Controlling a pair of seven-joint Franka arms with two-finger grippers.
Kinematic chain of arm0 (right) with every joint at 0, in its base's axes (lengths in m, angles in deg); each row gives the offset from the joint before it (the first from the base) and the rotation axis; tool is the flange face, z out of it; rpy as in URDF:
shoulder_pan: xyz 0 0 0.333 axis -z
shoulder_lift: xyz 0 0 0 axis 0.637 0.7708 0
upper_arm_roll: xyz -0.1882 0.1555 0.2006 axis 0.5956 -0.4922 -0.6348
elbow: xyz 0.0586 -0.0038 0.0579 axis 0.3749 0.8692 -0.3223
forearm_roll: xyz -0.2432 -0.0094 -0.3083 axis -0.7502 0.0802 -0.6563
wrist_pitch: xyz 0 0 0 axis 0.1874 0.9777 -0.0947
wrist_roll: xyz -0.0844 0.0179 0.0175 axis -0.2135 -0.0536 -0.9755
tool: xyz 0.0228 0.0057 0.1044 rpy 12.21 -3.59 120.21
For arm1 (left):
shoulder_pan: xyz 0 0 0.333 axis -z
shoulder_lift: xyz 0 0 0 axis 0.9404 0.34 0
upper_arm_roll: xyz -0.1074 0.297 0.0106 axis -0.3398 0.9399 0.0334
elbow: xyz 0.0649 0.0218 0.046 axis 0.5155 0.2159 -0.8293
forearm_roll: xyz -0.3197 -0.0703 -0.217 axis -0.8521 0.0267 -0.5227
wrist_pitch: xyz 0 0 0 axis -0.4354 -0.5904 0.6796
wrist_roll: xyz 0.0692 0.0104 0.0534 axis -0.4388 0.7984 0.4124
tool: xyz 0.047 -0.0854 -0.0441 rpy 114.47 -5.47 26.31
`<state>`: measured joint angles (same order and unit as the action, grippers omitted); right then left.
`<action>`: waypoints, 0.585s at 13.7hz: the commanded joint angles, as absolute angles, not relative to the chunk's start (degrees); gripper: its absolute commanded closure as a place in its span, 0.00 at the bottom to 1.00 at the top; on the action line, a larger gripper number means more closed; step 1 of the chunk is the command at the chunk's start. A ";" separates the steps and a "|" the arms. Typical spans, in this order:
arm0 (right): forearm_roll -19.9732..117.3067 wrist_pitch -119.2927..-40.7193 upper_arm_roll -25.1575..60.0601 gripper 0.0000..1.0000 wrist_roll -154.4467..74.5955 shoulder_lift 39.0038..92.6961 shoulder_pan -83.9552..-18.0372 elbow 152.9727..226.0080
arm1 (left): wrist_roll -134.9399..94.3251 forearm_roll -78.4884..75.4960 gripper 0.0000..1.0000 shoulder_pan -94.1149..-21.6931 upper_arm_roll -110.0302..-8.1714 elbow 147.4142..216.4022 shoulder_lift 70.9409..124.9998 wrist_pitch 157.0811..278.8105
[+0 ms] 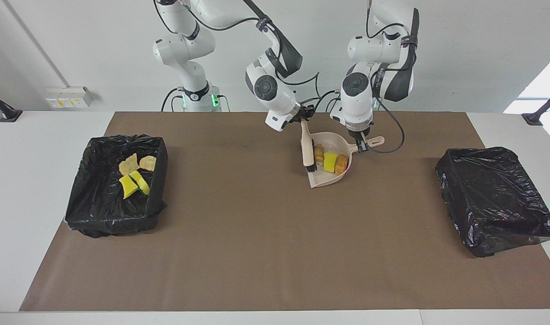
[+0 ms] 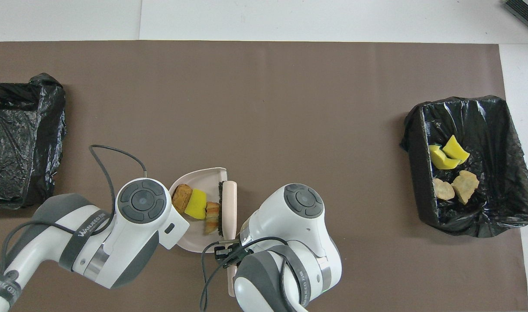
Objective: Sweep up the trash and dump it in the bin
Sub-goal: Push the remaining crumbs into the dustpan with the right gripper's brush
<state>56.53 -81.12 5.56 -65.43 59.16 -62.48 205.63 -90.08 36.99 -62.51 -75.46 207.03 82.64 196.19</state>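
Observation:
A beige dustpan (image 1: 323, 182) is held up above the brown mat near the robots, midway along the table. In it are three scraps of trash: a yellow sponge bit (image 1: 330, 161), an orange-brown lump (image 1: 341, 164) and a layered lump (image 1: 319, 154). My left gripper (image 1: 360, 143) is shut on the dustpan's handle (image 1: 375, 141). My right gripper (image 1: 305, 118) is shut on the beige brush (image 1: 307, 151), whose black bristles rest at the pan's open side beside the scraps. In the overhead view the pan (image 2: 194, 237), brush (image 2: 229, 201) and scraps (image 2: 195, 204) show between the two wrists.
A black bag-lined bin (image 1: 117, 216) at the right arm's end holds several scraps, yellow sponge bits (image 1: 134, 184) and beige chunks (image 1: 129, 163); it also shows in the overhead view (image 2: 502, 130). A second black bin (image 1: 496, 198) stands at the left arm's end.

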 commanded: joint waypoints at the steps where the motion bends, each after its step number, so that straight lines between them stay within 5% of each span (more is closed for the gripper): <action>1: 53.33 -75.71 5.32 1.00 -63.83 56.41 -58.04 204.31 | -94.28 37.09 1.00 -63.35 -74.10 206.92 83.51 198.56; 8: 41.11 -68.14 4.97 1.00 -72.96 52.71 -56.62 202.36 | -107.97 35.16 1.00 -62.47 -63.04 202.62 81.85 197.43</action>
<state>43.42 -68.87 5.59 -69.52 54.29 -56.28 201.62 -102.58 36.49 -62.62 -67.14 204.26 83.30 198.12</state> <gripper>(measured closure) 0.731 0.683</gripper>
